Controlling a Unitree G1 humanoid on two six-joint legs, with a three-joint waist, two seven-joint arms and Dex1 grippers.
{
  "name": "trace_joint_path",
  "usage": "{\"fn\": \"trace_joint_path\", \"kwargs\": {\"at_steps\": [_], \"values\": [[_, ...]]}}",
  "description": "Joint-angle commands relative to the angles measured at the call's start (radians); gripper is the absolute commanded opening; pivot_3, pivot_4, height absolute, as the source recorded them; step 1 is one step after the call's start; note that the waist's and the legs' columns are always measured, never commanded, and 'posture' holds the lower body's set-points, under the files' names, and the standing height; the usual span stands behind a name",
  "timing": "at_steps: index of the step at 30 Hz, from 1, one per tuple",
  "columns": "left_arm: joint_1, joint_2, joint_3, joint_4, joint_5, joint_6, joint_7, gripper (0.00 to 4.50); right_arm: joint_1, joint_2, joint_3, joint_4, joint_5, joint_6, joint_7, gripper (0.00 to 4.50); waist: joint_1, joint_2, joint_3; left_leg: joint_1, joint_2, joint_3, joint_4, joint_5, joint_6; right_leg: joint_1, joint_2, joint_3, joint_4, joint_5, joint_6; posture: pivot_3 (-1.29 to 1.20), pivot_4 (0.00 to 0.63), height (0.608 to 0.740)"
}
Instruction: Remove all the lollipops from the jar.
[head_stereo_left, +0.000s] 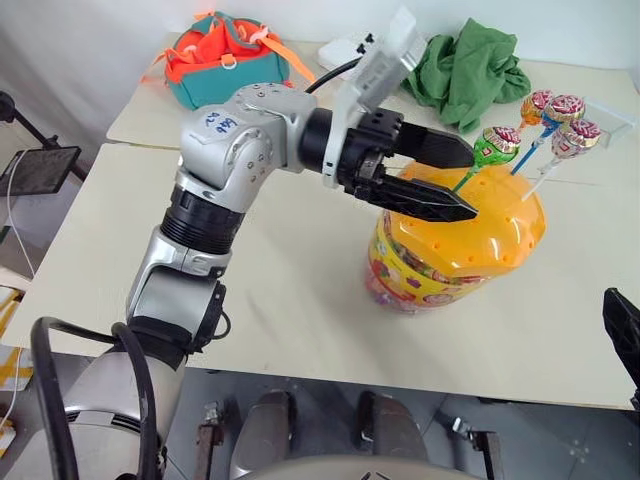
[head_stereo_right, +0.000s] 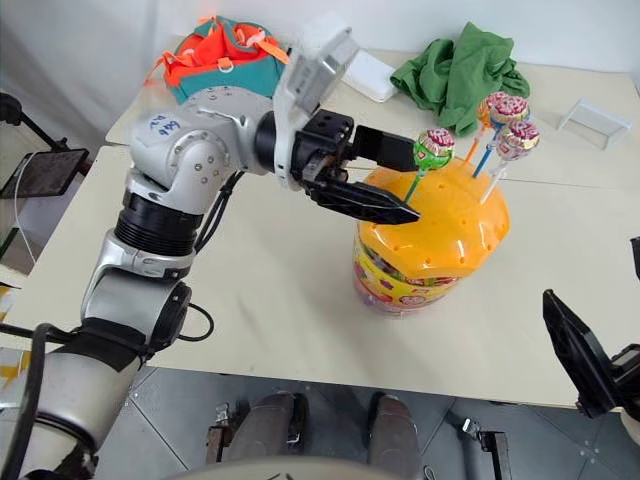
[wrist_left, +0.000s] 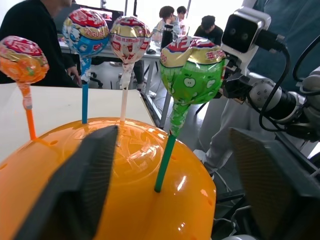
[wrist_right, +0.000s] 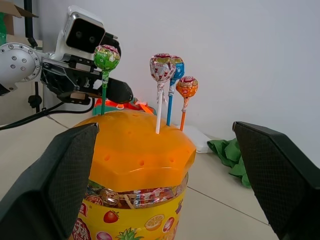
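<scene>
Jar (head_stereo_left: 455, 262): sits on the cream table (head_stereo_left: 290, 300), at about 3 o'clock from the table's middle in my head view; domed orange lid (head_stereo_left: 470, 225) still on.
Lollipops: all four stand in the lid's holes — green-wrapped lollipop (head_stereo_left: 497, 145) nearest my left gripper; orange-stick lollipop (wrist_left: 22, 61), blue-stick lollipop (wrist_left: 86, 32) and white-stick lollipop (wrist_left: 129, 41) clustered at 1 o'clock of it.
Left gripper (head_stereo_left: 455, 180): my jaws are apart, one finger on each side of the green stick, not touching it; lower finger lies just over the lid.
Right gripper (wrist_right: 165, 175): my jaws are spread wide, holding nothing, facing the jar.
Around: teal-orange backpack (head_stereo_left: 225, 55) at 11 o'clock, green cloth (head_stereo_left: 465, 70) at 12 o'clock of the jar, clear tray (head_stereo_right: 595, 120) at 2 o'clock — all well apart from it.
In the way: my own left arm comes in from the left, only its fingers reaching the jar's lid.
</scene>
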Motion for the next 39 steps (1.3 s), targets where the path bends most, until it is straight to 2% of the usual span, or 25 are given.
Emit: {"fn": "trace_joint_path", "kwargs": {"at_steps": [1,3,5,9,11,14,16,20,21,22,24,29,34,39], "values": [[-0.024,-0.002,0.019,0.055,0.022,-0.06,-0.052,2.39,0.017,-0.009,-0.003,-0.026,0.012,-0.026,-0.013,4.5,0.0,0.0,0.0,0.0,0.0,0.0,0.0,0.0,0.0,0.0,0.0,0.0,0.0,0.0,0.0,0.0,0.15,0.74],[-0.026,0.002,0.027,0.109,0.034,-0.102,-0.093,1.87,0.016,-0.012,0.004,-0.032,0.012,-0.026,-0.015,4.5,0.0,0.0,0.0,0.0,0.0,0.0,0.001,0.0,0.0,0.0,0.0,0.0,0.0,0.0,0.0,0.0,0.15,0.74],[-0.045,0.009,0.048,0.26,0.067,-0.201,-0.159,1.23,0.013,-0.026,0.015,-0.035,0.005,-0.024,0.002,4.5,0.001,0.0,0.0,0.0,0.0,0.001,0.001,0.0,0.001,0.0,0.0,0.0,0.0,0.0,0.0,0.0,0.15,0.74],[-0.143,0.021,0.274,0.573,-0.077,-0.179,-0.264,0.16,-0.022,-0.103,0.026,-0.025,0.041,-0.017,0.048,4.5,-0.002,0.0,0.0,-0.002,0.0,0.002,0.003,-0.001,0.002,-0.001,0.0,0.001,-0.001,0.0,0.0,0.0,0.15,0.74],[-0.181,0.049,0.357,0.676,-0.105,-0.169,-0.293,0.16,-0.054,-0.156,0.045,-0.024,0.107,0.0,0.079,4.5,-0.01,-0.001,0.001,-0.003,0.0,0.002,0.003,-0.002,0.003,-0.002,0.0,0.001,0.0,0.0,0.0,0.0,0.15,0.74],[-0.194,0.078,0.395,0.718,-0.074,-0.18,-0.274,0.16,-0.097,-0.199,0.053,0.001,0.1,0.01,0.065,4.5,-0.016,-0.001,0.001,-0.002,0.001,0.002,0.004,-0.004,0.003,-0.002,0.0,0.0,0.002,0.001,0.002,0.0,0.15,0.74],[-0.166,0.108,0.38,0.674,-0.046,-0.164,-0.295,0.16,-0.121,-0.217,0.06,0.031,0.093,0.018,0.069,4.5,-0.011,-0.002,0.001,-0.002,0.001,0.002,0.005,-0.004,0.004,-0.002,0.0,0.0,0.003,0.001,0.003,0.0,0.15,0.74],[-0.039,0.146,0.245,0.485,0.085,-0.29,-0.334,0.16,-0.159,-0.251,0.056,0.089,0.072,0.033,0.086,4.5,-0.012,-0.002,0.001,-0.003,0.0,0.003,0.007,-0.006,0.004,-0.002,0.0,0.002,0.002,0.002,0.004,0.0,0.15,0.74],[-0.017,0.146,0.227,0.447,0.1,-0.311,-0.327,0.56,-0.163,-0.253,0.052,0.095,0.073,0.035,0.088,4.5,-0.009,-0.002,0.001,-0.003,0.0,0.003,0.007,-0.006,0.004,-0.002,0.0,0.002,0.002,0.002,0.004,0.0,0.15,0.74],[0.003,0.126,0.225,0.376,0.08,-0.291,-0.296,0.73,-0.161,-0.256,0.046,0.101,0.072,0.038,0.097,4.5,-0.004,-0.002,0.001,-0.003,0.0,0.003,0.008,-0.006,0.004,-0.002,0.0,0.002,0.002,0.002,0.004,0.0,0.15,0.74],[0.037,0.084,0.214,0.242,0.044,-0.262,-0.259,1.35,-0.149,-0.258,0.035,0.105,0.07,0.044,0.116,4.5,0.004,-0.003,0.002,-0.004,0.0,0.003,0.009,-0.006,0.004,-0.002,0.0,0.002,0.002,0.002,0.004,0.0,0.15,0.74],[0.041,-0.023,0.165,0.035,-0.004,-0.151,-0.184,2.76,-0.12,-0.236,0.016,0.09,0.065,0.044,0.125,4.5,0.008,-0.003,0.002,-0.005,0.0,0.003,0.011,-0.007,0.005,0.0,0.0,0.003,0.0,0.002,0.006,0.0,0.15,0.74],[0.022,-0.081,0.085,-0.051,0.013,-0.083,-0.129,2.76,-0.086,-0.201,0.005,0.073,0.056,0.032,0.122,4.5,0.004,-0.003,0.002,-0.004,0.0,0.003,0.011,-0.007,0.005,0.0,0.0,0.003,0.0,0.002,0.006,0.0,0.15,0.74],[0.001,-0.142,0.031,-0.038,0.056,-0.077,-0.037,2.76,-0.064,-0.174,0.004,0.049,0.056,0.025,0.115,4.5,0.005,-0.002,0.001,-0.003,0.0,0.004,0.011,-0.007,0.005,0.0,0.0,0.004,-0.001,0.002,0.006,0.0,0.15,0.74]]}}
